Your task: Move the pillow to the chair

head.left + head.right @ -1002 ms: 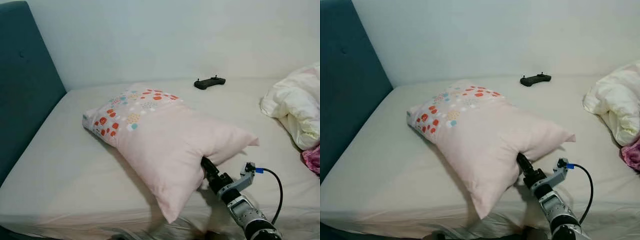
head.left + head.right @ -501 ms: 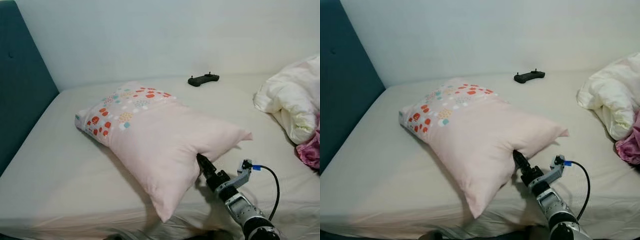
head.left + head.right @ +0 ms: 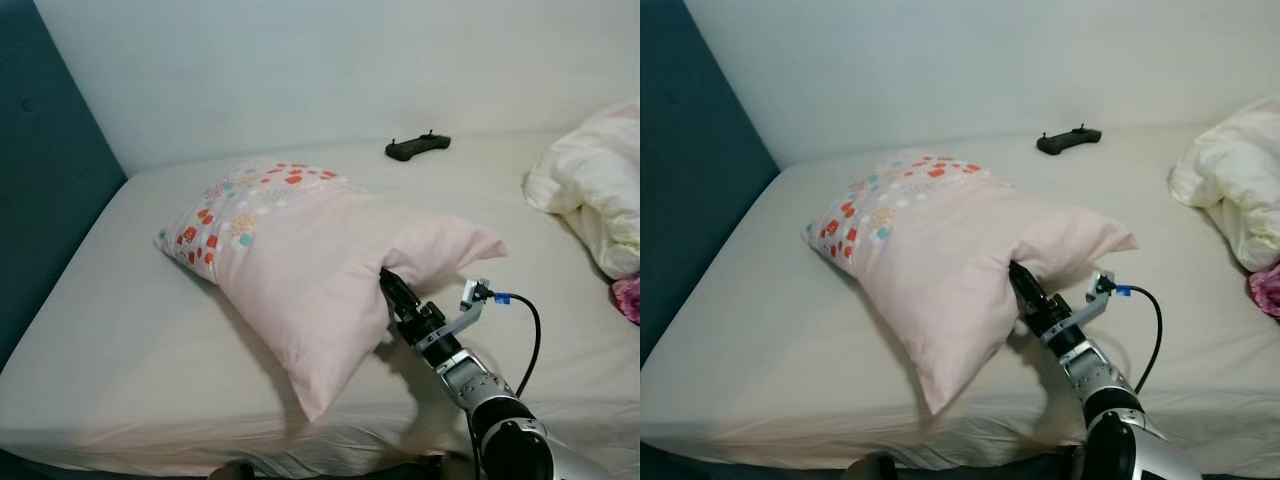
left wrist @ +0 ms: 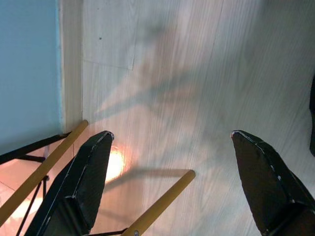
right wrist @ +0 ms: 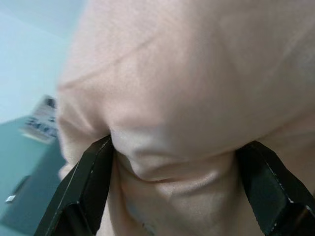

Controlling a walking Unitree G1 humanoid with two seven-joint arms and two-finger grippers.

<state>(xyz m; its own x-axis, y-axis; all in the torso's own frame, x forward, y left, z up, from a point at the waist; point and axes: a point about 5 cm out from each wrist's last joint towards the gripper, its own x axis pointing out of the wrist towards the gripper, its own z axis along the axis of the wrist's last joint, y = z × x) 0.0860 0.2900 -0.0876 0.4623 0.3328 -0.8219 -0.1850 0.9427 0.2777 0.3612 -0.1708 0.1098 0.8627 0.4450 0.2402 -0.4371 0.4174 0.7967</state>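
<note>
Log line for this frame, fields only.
right gripper: open, pushed into pillow edge, fabric bunched between fingers | pillow: on bed | left gripper: open, idle over floor | controller: on bed by wall

Bed [image 3: 120, 330] w/ plain cream sheet takes most of the head-cam frame, teal padded headboard [image 3: 45, 190] along the left edge, pale blue-white wall [image 3: 330, 70] across the top. Upper centre near the wall: small black controller [image 3: 417, 148]; right edge: crumpled cream duvet [image 3: 600, 190] w/ a bit of pink fabric [image 3: 628, 297] below it, light soft & even. Left wrist cam: pale wood-grain floor [image 4: 197, 73] w/ a beige skirting strip [image 4: 71, 64] against a light blue wall [image 4: 27, 69], yellow wooden legs [image 4: 162, 201] & thin black rods at lower left, warm glare patch on the floor beside them.
</note>
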